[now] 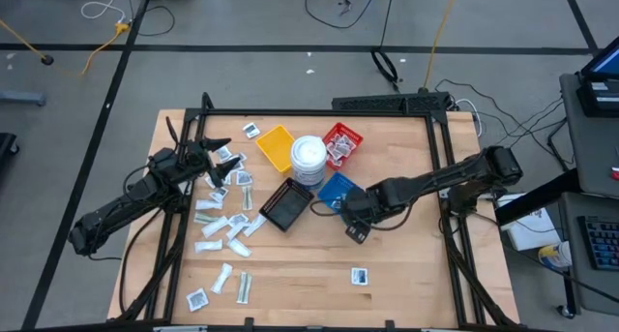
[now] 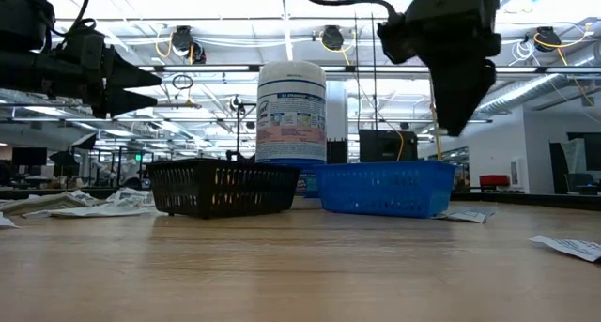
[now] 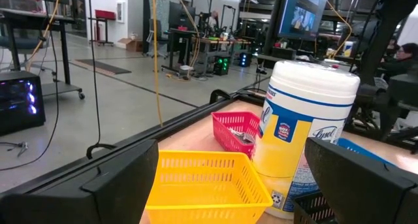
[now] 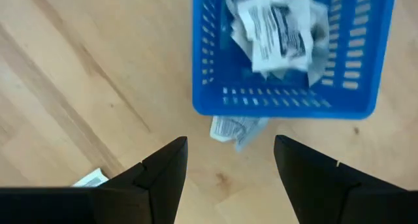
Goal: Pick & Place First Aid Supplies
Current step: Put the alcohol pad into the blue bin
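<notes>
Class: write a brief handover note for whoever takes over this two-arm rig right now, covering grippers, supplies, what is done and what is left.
Left gripper: open, empty, raised over the loose white flat packets on the table's left.
Right gripper: open, empty, above a packet lying just outside the blue plastic tray.
Done: packets show in the blue tray and the red tray.
Left: the left pile and one packet near the front edge.

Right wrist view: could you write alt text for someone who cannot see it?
A blue tray holding white printed packets sits on a pale wooden table, seen from above. One more packet lies on the wood just outside the tray's wall, and the right gripper hangs over it with its dark jaws open and empty.
</notes>
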You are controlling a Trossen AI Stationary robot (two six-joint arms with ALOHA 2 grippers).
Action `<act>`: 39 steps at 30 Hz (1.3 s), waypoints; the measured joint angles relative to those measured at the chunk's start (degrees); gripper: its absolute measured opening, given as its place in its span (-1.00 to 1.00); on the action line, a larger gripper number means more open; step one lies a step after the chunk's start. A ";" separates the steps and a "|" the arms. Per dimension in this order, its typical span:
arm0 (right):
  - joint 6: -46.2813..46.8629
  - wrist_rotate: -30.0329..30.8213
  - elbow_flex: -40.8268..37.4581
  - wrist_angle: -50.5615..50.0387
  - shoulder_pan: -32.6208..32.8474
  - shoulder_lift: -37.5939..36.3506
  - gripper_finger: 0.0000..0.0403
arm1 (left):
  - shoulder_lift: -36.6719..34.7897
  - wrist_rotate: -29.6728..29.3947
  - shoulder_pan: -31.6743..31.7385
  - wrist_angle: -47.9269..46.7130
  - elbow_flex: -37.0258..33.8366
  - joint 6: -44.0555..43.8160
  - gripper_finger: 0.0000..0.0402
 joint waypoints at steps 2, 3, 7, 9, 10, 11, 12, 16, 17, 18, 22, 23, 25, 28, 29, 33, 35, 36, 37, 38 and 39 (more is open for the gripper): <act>2.16 0.04 -1.42 -0.01 0.46 -0.02 0.12 | 0.00 -0.02 0.00 0.00 0.00 0.00 0.95; 2.98 0.04 -2.24 -0.01 0.65 -0.02 0.12 | 0.00 -0.02 0.00 0.00 0.02 0.00 0.95; 4.84 -0.04 -5.55 1.11 0.84 0.00 0.12 | 0.02 -0.01 -0.01 0.00 0.01 0.00 0.95; 4.87 -1.21 -7.18 2.75 0.84 0.00 0.12 | 0.02 0.00 -0.02 0.00 0.02 0.00 0.95; 4.86 -1.67 -7.99 3.75 0.84 0.00 0.12 | 0.00 -0.01 -0.02 0.00 0.01 0.00 0.95; 4.83 -2.21 -8.85 5.13 0.84 0.00 0.12 | 0.00 -0.01 -0.02 0.00 0.02 0.00 0.95; 4.80 -2.83 -9.77 6.38 0.84 0.00 0.12 | 0.01 0.00 -0.01 0.00 0.01 0.00 0.95; 5.10 -3.42 -13.08 9.98 0.84 0.00 0.12 | 0.00 0.00 0.00 0.00 0.02 0.00 0.95; 5.10 -4.15 -13.88 11.10 0.82 0.00 0.12 | 0.02 0.00 -0.02 0.00 0.02 0.00 0.95; 5.03 -4.65 -14.68 12.12 0.72 0.01 0.12 | 0.00 -0.02 -0.01 0.00 0.00 0.00 0.95; 3.99 -5.91 -16.96 17.17 0.31 0.00 0.12 | 0.00 0.00 0.00 0.00 0.02 0.00 0.95; 3.28 -5.91 -17.62 18.53 0.11 0.00 0.11 | 0.00 0.00 -0.02 0.00 0.00 0.00 0.95; 2.44 -6.02 -18.66 21.17 -0.37 0.00 0.08 | 0.00 -0.02 -0.02 0.00 0.02 0.00 0.95; 2.88 -6.05 -19.28 22.50 -1.05 0.00 0.00 | 0.00 0.00 -0.02 0.00 0.02 0.00 0.95; 2.92 -6.03 -19.32 22.48 -1.19 0.00 -0.03 | 0.00 -0.02 -0.02 0.00 0.01 0.00 0.95; 0.79 -5.83 -19.32 22.52 -1.22 0.00 -0.22 | 0.00 0.00 0.00 0.00 0.02 0.00 0.95; 0.04 -5.90 -19.32 22.50 -1.22 0.00 -0.36 | 0.00 0.00 -0.02 0.00 0.02 0.00 0.95; -0.04 -5.90 -19.32 22.51 -1.22 0.00 -0.43 | 0.01 -0.01 0.00 0.00 0.02 0.00 0.95; -0.07 -5.90 -19.32 22.52 -1.22 0.01 -0.51 | 0.02 0.00 -0.02 0.00 0.02 0.02 0.95; -0.18 -5.90 -19.32 22.50 -1.22 0.02 -0.59 | 0.00 -0.01 -0.01 0.00 0.01 0.00 0.95; -0.46 -5.90 -19.32 22.50 -1.22 0.02 -0.67 | 0.01 0.00 -0.01 0.00 0.01 0.00 0.95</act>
